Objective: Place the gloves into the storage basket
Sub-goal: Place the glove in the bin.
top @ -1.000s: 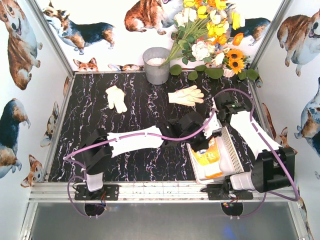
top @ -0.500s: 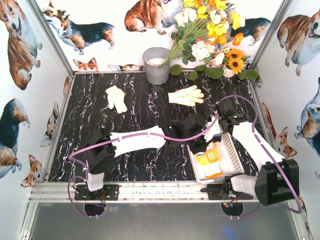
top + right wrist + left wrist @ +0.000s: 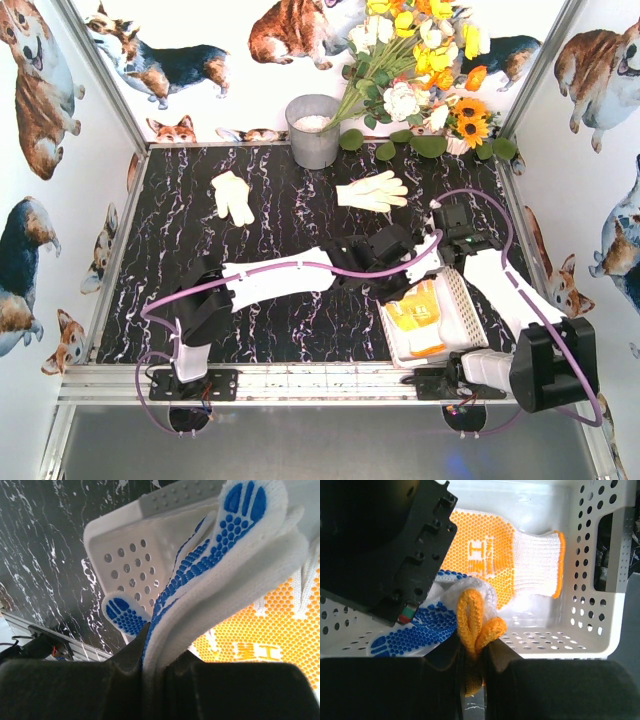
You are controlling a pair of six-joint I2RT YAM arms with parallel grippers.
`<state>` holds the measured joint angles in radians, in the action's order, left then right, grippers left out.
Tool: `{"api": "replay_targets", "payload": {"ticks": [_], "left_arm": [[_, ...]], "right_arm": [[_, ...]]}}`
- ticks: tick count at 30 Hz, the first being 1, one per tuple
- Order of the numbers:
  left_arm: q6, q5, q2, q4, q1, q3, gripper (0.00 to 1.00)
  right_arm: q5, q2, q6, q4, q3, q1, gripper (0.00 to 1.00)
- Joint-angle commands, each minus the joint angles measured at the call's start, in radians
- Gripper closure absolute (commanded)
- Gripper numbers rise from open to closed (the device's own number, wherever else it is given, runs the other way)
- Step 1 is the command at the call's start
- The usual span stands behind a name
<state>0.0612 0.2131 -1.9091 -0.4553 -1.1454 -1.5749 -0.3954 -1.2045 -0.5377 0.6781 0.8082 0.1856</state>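
Readying a drop into the white perforated plastic basket (image 3: 600,625).
Left fingers (image 3: 437,685) are pinching an orange-hemmed cuff (image 3: 475,617), right fingers (image 3: 115,682) a blue-dotted white knit glove (image 3: 235,525); release low, inside walls.

Bright, even light fills the top view, and my tabletop (image 3: 270,215) shows sharp. At my left wrist the storage basket (image 3: 600,625) floor glares almost white, while the fingers (image 3: 385,690) of my left pincer (image 3: 471,652) loom black and blurred, close to the lens.
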Motion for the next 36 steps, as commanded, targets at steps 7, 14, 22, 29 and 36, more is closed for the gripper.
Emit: {"api": "replay_targets", "payload": {"ticks": [7, 14, 22, 29, 36], "left_arm": [[-0.011, 0.107, -0.058, 0.04, -0.008, -0.054, 1.0], [-0.023, 0.13, -0.088, 0.053, -0.01, -0.055, 1.0], [-0.056, 0.161, -0.104, 0.089, -0.014, -0.053, 1.0], [-0.109, 0.193, -0.129, 0.156, -0.019, -0.037, 1.0], [-0.165, 0.226, -0.163, 0.222, -0.02, -0.027, 1.0]], "right_arm": [[0.044, -0.015, -0.009, -0.021, -0.038, 0.003, 1.0], [0.06, -0.027, 0.012, -0.007, -0.047, 0.003, 1.0], [0.091, -0.031, 0.043, 0.02, -0.048, 0.004, 1.0], [0.102, -0.061, 0.072, 0.046, -0.031, 0.003, 1.0], [0.117, -0.078, 0.077, 0.061, -0.023, 0.003, 1.0]]}}
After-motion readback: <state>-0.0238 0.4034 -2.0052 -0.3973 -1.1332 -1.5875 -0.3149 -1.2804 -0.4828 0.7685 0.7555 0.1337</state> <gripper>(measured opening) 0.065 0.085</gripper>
